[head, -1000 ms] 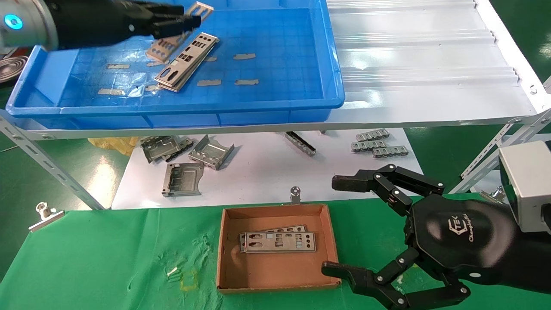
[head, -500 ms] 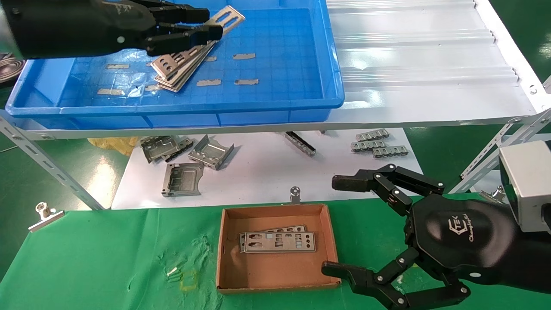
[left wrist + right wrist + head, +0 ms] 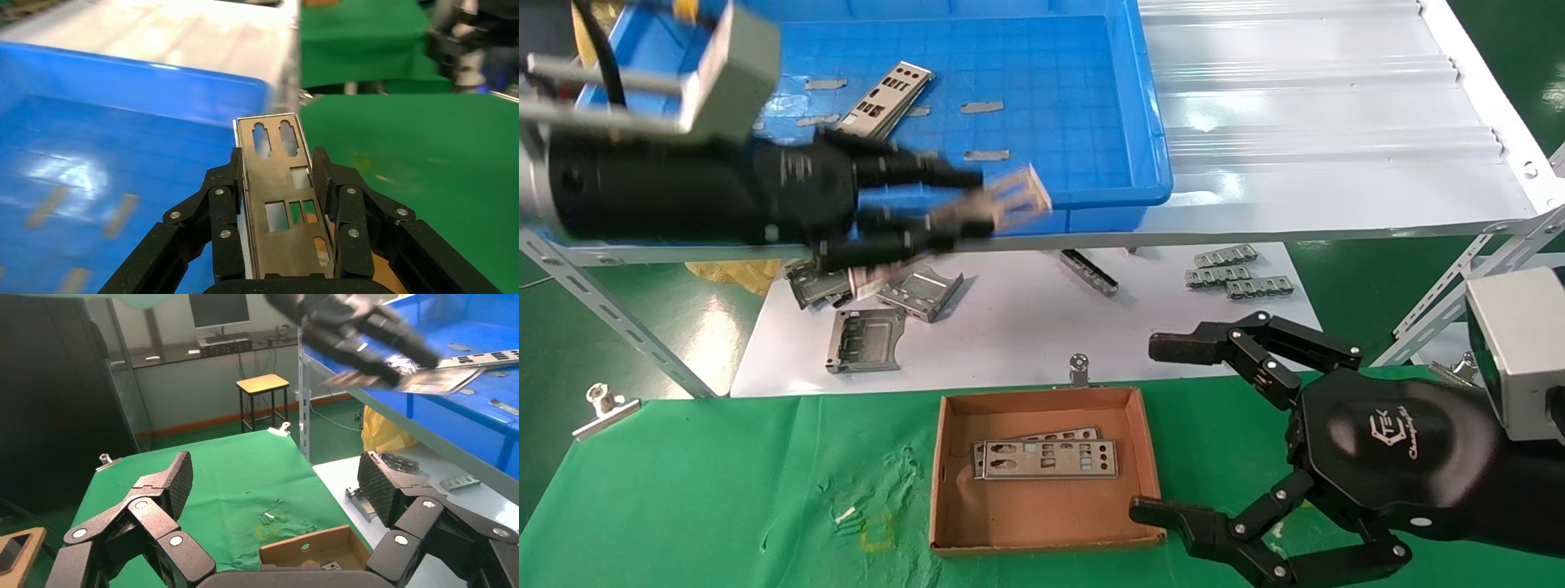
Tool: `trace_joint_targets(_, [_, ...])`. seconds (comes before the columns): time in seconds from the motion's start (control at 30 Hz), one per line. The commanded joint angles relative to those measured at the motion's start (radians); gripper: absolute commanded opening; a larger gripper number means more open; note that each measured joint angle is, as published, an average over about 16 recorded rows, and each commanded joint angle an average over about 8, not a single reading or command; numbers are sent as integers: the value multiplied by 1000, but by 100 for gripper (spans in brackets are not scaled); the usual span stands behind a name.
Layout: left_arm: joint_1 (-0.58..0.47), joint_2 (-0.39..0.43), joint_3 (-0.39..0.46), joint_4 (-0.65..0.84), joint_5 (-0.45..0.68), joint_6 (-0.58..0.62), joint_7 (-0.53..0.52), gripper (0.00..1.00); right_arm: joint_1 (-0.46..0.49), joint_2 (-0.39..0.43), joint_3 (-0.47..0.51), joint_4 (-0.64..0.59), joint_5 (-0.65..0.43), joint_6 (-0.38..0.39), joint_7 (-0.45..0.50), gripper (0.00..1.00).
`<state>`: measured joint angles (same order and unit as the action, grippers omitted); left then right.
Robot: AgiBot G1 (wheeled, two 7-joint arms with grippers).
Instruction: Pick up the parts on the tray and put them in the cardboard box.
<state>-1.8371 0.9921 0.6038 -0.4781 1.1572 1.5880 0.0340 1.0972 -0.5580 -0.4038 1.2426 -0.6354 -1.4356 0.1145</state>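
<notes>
Beyond tray: part in left hand

Brackets and strips lying on white sheet; clips sitting on green cloth.

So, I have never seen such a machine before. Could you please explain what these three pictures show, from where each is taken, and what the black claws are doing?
It is a robot with two arms, each ending in a black claw. The wide picture comes from its head, the other two from cameras on its wrists. The left gripper is shut on one thin metal plate, in the air in front of the blue tray. More plates lie in that tray. Below, on green cloth, a cardboard box holds plates already. The right gripper waits open beside the box. Grey brackets lie on the white sheet between.
</notes>
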Motion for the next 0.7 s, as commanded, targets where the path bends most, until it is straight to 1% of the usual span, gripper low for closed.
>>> trace_joint_targets(0.03, [41, -29, 27, -88, -43, -2, -32, 0, 0, 0, 0, 0, 0, 0, 0, 100])
trace_joint_targets(0.1, [86, -34, 43, -139, -56, -19, -29, 0, 0, 0, 0, 0, 0, 0, 0, 100])
trace_joint_targets(0.2, [163, -23, 58, -188, -55, -62, 14, 0, 0, 0, 0, 0, 0, 0, 0, 100])
trace_joint_targets(0.33, [276, 19, 75, -223, -19, -164, 114, 0, 0, 0, 0, 0, 0, 0, 0, 100])
trace_joint_targets(0.47, [369, 74, 90, -224, 22, -276, 201, 0, 0, 0, 0, 0, 0, 0, 0, 100])
trace_joint_targets(0.57, [410, 114, 99, -203, 40, -330, 244, 0, 0, 0, 0, 0, 0, 0, 0, 100])
trace_joint_targets(0.7, [430, 156, 109, -160, 57, -361, 290, 0, 0, 0, 0, 0, 0, 0, 0, 100])
